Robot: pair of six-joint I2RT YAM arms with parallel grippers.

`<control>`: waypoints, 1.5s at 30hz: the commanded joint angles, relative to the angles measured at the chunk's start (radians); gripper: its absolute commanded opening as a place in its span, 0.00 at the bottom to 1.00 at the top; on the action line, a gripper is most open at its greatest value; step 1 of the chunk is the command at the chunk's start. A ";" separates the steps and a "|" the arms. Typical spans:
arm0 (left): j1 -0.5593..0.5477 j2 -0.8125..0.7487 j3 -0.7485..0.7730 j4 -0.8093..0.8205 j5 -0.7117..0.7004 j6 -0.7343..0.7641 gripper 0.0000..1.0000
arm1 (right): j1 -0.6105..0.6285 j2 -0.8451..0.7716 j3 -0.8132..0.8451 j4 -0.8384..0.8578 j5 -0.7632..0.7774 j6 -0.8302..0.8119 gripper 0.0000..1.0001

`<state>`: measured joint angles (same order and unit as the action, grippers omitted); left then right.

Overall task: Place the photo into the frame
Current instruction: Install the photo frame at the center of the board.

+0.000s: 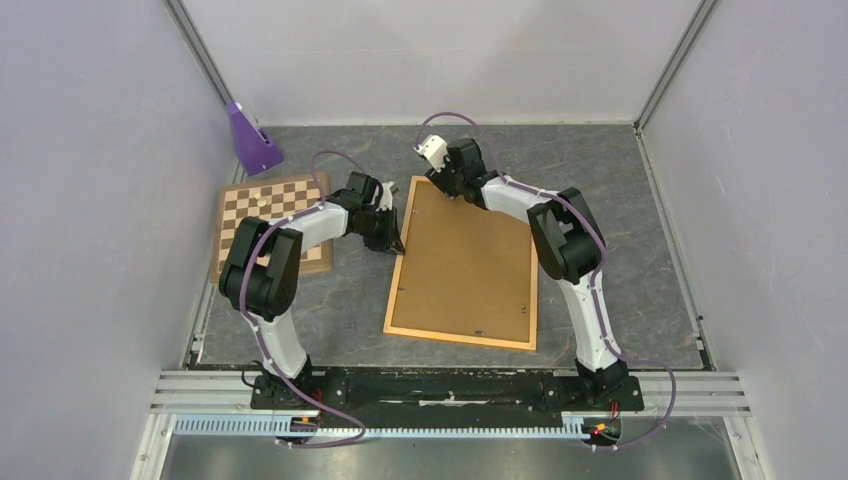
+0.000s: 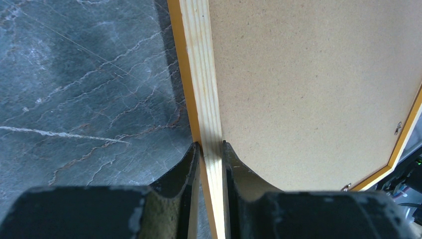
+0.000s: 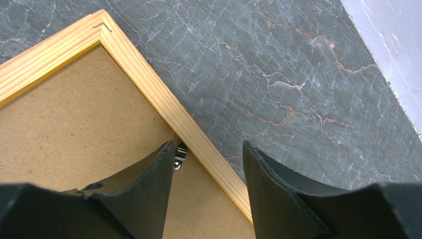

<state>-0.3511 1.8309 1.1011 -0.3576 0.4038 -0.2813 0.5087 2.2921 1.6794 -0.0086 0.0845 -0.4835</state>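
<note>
Left wrist: my left gripper (image 2: 211,145) clamps a rail of the rectangular light-orange wooden frame (image 2: 201,74), fibreboard back up; right wrist: my right gripper (image 3: 208,147) straddles another rail, jaws apart.

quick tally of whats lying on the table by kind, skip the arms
picture frame, lying back up: 1
chessboard: 1
purple wedge-shaped object, far left corner: 1
small pale object on the chessboard, too small to identify: 1
total: 4
</note>
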 commanded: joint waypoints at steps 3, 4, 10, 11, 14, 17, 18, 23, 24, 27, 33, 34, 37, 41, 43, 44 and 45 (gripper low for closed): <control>-0.018 0.024 0.005 -0.035 0.032 0.065 0.02 | -0.005 0.029 0.039 0.012 0.031 -0.008 0.56; -0.018 0.022 0.004 -0.035 0.032 0.065 0.02 | -0.005 0.028 0.037 0.012 0.032 -0.009 0.56; -0.018 0.025 0.005 -0.035 0.032 0.065 0.02 | -0.009 0.024 0.037 0.012 0.045 -0.010 0.56; -0.018 0.025 0.005 -0.035 0.032 0.065 0.02 | -0.009 0.024 0.037 0.010 0.046 -0.013 0.56; -0.018 0.022 0.005 -0.035 0.032 0.065 0.02 | -0.010 0.024 0.037 0.011 0.056 -0.016 0.56; -0.018 0.024 0.005 -0.035 0.031 0.065 0.02 | -0.012 0.024 0.036 0.010 0.063 -0.018 0.56; -0.018 0.024 0.005 -0.035 0.032 0.065 0.02 | -0.013 0.023 0.036 0.010 0.065 -0.020 0.56; -0.018 0.024 0.005 -0.035 0.032 0.065 0.02 | -0.019 0.016 0.027 0.010 0.071 -0.021 0.56; -0.018 0.022 0.005 -0.036 0.032 0.065 0.02 | -0.019 0.014 0.024 0.011 0.073 -0.021 0.55; -0.018 0.023 0.005 -0.035 0.031 0.065 0.02 | -0.021 0.005 0.010 0.011 0.073 -0.021 0.55; -0.018 0.025 0.006 -0.036 0.033 0.064 0.02 | -0.022 -0.008 -0.010 0.015 0.069 -0.021 0.55; -0.019 0.025 0.007 -0.035 0.033 0.064 0.02 | -0.022 -0.009 -0.010 0.015 0.066 -0.021 0.55; -0.018 0.024 0.006 -0.036 0.032 0.064 0.02 | -0.022 -0.013 -0.009 0.013 0.048 -0.015 0.56; -0.018 0.025 0.008 -0.036 0.032 0.064 0.02 | -0.022 -0.029 -0.006 0.011 0.010 0.000 0.57; -0.018 0.026 0.009 -0.035 0.032 0.062 0.02 | -0.021 -0.044 -0.003 0.010 -0.019 0.016 0.58; -0.018 0.027 0.009 -0.035 0.033 0.061 0.02 | -0.022 -0.057 -0.003 -0.013 -0.034 0.025 0.58; -0.018 0.027 0.011 -0.035 0.032 0.060 0.02 | -0.022 -0.073 -0.004 -0.020 -0.047 0.034 0.59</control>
<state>-0.3511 1.8309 1.1019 -0.3588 0.4038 -0.2810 0.4969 2.2974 1.6825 0.0048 0.0860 -0.4831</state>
